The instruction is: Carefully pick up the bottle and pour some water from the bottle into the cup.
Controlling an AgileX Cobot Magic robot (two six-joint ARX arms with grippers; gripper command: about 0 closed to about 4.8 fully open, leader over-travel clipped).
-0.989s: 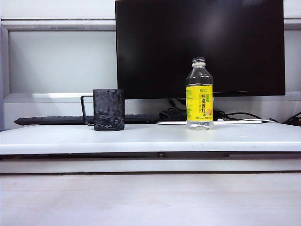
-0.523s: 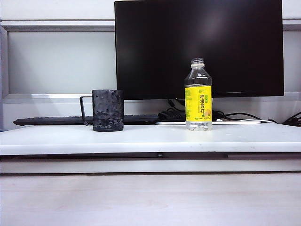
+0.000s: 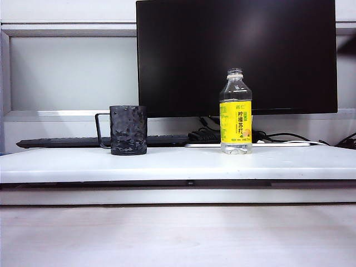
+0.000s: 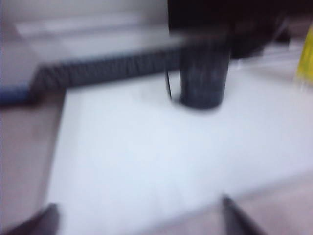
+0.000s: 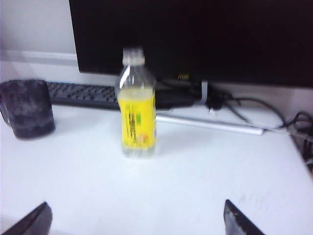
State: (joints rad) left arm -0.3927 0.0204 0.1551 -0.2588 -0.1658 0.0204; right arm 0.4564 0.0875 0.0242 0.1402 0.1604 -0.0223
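White table (image 3: 178, 164) with upright cup (image 3: 128, 129) and bottle (image 3: 236, 111), well apart.

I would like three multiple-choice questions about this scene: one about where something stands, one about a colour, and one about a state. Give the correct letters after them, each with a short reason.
1. In the exterior view, where does the bottle stand relative to the cup?
A. To its right, apart from it
B. To its left, touching it
C. Inside it

2. What colour is the label on the bottle?
A. Red
B. Yellow
C. Blue

3. What is the state of the right gripper?
A. Shut on the bottle
B. Shut on the cup
C. Open, holding nothing

Answers:
1. A: bare white table shows between cup and bottle.
2. B: the wrap label is bright yellow in both the exterior and right wrist views.
3. C: its fingertips sit wide apart in the right wrist view, short of the bottle. The left gripper is likewise open, facing the cup.
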